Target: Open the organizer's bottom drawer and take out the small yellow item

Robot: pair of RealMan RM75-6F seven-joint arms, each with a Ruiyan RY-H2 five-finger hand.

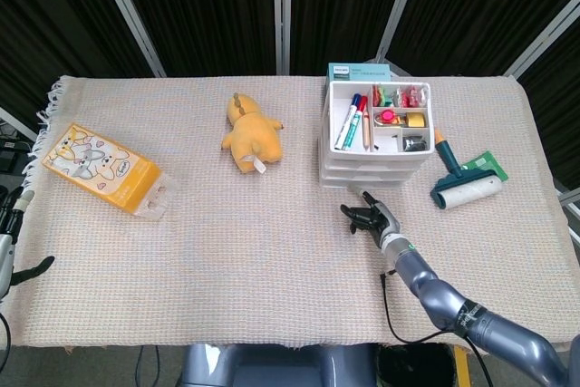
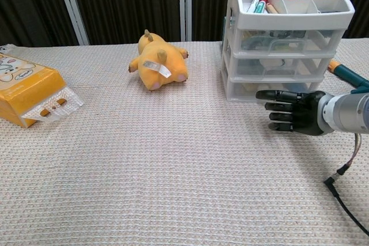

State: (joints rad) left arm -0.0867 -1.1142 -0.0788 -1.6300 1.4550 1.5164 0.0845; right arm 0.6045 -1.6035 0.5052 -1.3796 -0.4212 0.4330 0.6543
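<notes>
The white three-drawer organizer [image 1: 374, 147] [image 2: 282, 44] stands at the back right, with pens and small items in its top tray. Its bottom drawer [image 2: 271, 89] is closed, and its cloudy front shows no yellow item. My right hand [image 2: 291, 110] [image 1: 370, 217] hovers just in front of that drawer. Its fingers are stretched out flat towards the left and hold nothing. Only a sliver of my left hand [image 1: 11, 242] shows, off the table's left edge, but its fingers can be made out.
A yellow plush toy [image 1: 252, 138] [image 2: 157, 61] lies left of the organizer. An orange snack box [image 1: 104, 169] [image 2: 29, 93] sits at the far left. A teal lint roller [image 1: 467, 183] lies right of the organizer. A black cable [image 2: 346, 200] trails under my right arm.
</notes>
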